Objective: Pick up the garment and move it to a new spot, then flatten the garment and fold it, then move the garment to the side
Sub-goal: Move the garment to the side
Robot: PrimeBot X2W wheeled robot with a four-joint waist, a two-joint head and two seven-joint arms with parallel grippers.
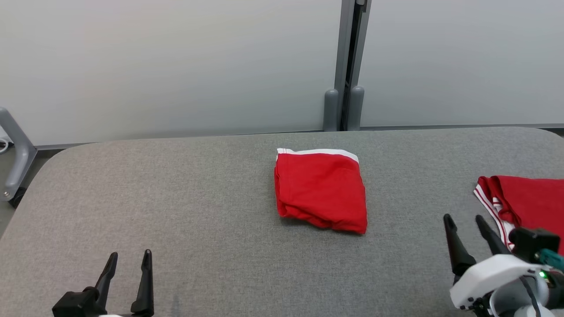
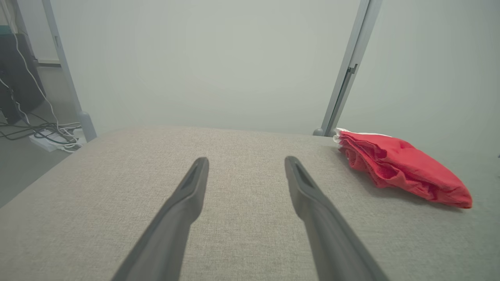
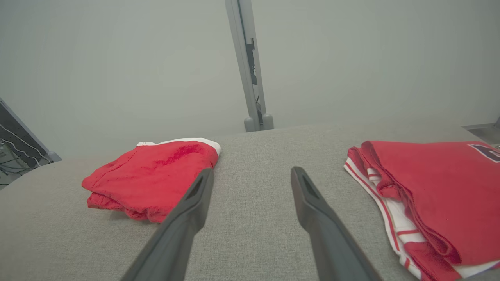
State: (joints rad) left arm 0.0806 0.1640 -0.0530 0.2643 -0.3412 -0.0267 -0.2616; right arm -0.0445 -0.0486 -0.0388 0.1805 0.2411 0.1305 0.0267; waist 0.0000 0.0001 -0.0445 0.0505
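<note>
Left gripper (image 1: 131,253), right gripper (image 1: 462,217) gape empty by folded garment (image 1: 320,189); print (image 3: 487,151) on pile (image 1: 528,193) unreadable

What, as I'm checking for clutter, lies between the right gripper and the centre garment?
Bare grey table, in the head view, separates right gripper from centre garment.

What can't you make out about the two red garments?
Striped garment: cut off by the head view's right edge, partly behind the right gripper.
Its dark print: cut off by the right wrist view's edge, unreadable.
Folded garment: inner layers hidden under its top layer.
</note>
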